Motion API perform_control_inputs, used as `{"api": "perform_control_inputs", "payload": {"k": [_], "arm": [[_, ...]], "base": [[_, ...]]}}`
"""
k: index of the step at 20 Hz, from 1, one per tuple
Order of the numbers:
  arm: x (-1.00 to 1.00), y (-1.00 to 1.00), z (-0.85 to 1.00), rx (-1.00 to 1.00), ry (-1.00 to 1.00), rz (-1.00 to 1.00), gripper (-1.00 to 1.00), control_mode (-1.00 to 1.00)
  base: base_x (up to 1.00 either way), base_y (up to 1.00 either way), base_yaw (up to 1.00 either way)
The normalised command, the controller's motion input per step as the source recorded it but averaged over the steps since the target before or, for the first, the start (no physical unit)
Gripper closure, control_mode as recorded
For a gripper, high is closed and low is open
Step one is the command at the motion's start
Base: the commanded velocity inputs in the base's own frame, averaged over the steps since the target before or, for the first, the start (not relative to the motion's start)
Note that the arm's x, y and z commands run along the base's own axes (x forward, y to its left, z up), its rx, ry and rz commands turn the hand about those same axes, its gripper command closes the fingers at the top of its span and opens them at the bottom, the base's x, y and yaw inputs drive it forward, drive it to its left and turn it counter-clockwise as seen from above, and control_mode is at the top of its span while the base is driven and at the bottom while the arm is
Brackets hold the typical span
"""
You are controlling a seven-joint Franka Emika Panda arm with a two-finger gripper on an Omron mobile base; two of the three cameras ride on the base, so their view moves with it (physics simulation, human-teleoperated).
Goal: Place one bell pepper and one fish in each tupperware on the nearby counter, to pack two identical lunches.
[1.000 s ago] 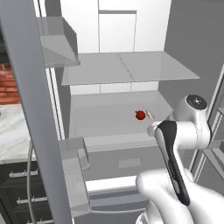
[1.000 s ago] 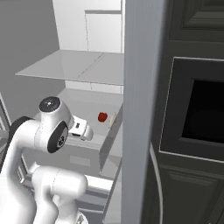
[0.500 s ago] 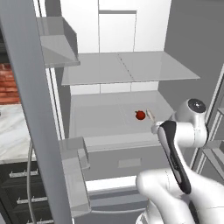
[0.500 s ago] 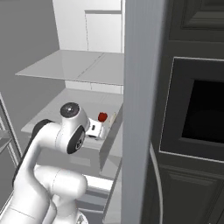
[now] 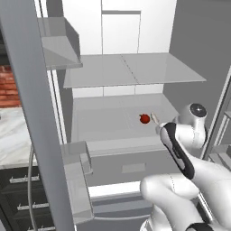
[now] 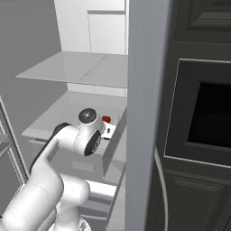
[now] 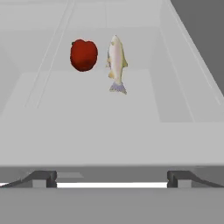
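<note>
One red bell pepper (image 7: 83, 54) and one pale fish (image 7: 117, 62) lie on the lower grey shelf (image 7: 87, 105) of an open fridge; seen from the hand, the pepper is left of the fish and just beside it, with a narrow gap between them, and the fish's tail points toward the shelf's front edge. In the left base view the pepper (image 5: 145, 118) sits toward the right of that shelf with the fish (image 5: 154, 117) at its right side. Left of the shelf, past the grey door post (image 5: 36, 113), a strip of white marble counter (image 5: 11, 140) runs above black cabinets (image 5: 22, 198). The white arm (image 5: 180, 153) rises in front of the shelf and bends forward, its wrist level with the shelf front. The gripper (image 7: 112, 177) faces the pepper and fish from outside the shelf's front lip, fingers spread fully apart and holding nothing. One upper shelf (image 5: 131, 67) hangs above. To the right, the other door post (image 6: 146, 113) stands beside a black wall oven (image 6: 203, 117)
</note>
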Motion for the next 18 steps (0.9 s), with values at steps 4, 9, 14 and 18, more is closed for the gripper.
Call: {"api": "perform_control_inputs", "payload": {"k": [4,9,14,18], "arm": [[0.71,-0.12,-0.18,0.0,0.0,0.0,-1.0,-1.0],[0.69,-0.04,-0.19,0.0,0.0,0.0,-1.0,-1.0],[0.77,-0.01,-0.18,0.0,0.0,0.0,-1.0,-1.0],[0.74,-0.06,-0.14,0.0,0.0,0.0,-1.0,-1.0]], "base": [[0.0,0.0,0.0],[0.0,0.0,0.0],[0.0,0.0,0.0],[0.0,0.0,0.0]]}}
